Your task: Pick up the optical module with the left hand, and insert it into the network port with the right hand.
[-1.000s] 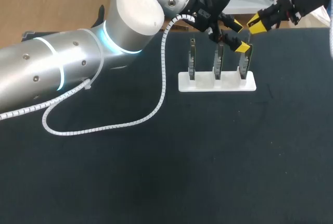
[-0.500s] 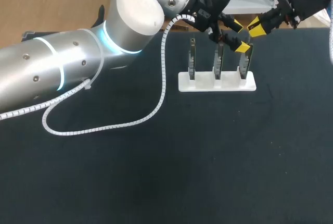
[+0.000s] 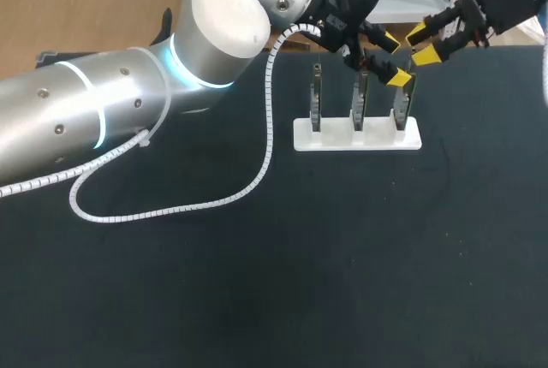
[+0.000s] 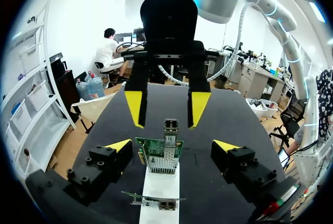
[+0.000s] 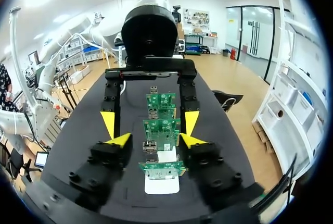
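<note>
Three green network cards stand in a white rack [image 3: 357, 139]. In the left wrist view the small metal optical module [image 4: 170, 126] sticks up from the port on top of the end card [image 4: 158, 154]. My left gripper [image 4: 171, 146] is open, with its fingers on either side of that card and touching nothing. My right gripper [image 4: 168, 108] faces it, open, one yellow tip on each side of the module and clear of it. From overhead, my left gripper [image 3: 395, 59] and my right gripper [image 3: 421, 44] meet above the rightmost card [image 3: 402, 104].
The left arm's white spiral cable [image 3: 171, 210] loops over the dark table left of the rack. In the right wrist view the cards [image 5: 162, 130] line up ahead of my right gripper [image 5: 155, 140], with the rack's base [image 5: 161, 185] under it.
My right gripper's fingers were shut together above the rightmost card and have now spread apart, letting go of the module. The left arm and the rack have not moved.
</note>
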Controlling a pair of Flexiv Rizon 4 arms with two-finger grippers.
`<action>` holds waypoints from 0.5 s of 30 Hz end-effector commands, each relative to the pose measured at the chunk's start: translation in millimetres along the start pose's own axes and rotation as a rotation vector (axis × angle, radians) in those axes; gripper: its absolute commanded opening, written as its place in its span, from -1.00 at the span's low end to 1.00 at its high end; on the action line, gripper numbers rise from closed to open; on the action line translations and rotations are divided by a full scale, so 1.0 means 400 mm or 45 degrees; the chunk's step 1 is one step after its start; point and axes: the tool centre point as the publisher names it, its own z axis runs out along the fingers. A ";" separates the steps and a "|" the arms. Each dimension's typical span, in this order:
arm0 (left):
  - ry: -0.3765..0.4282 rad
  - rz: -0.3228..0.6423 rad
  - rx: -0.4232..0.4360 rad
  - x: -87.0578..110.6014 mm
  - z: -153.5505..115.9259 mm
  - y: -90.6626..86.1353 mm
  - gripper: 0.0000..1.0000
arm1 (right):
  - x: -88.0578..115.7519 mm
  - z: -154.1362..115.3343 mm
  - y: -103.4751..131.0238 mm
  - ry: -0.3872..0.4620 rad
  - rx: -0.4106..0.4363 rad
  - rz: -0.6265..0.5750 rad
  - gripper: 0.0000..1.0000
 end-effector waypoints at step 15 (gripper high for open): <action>0.001 -0.002 -0.007 0.000 -0.002 -0.006 1.00 | -0.014 -0.096 0.028 -0.170 -0.058 0.004 1.00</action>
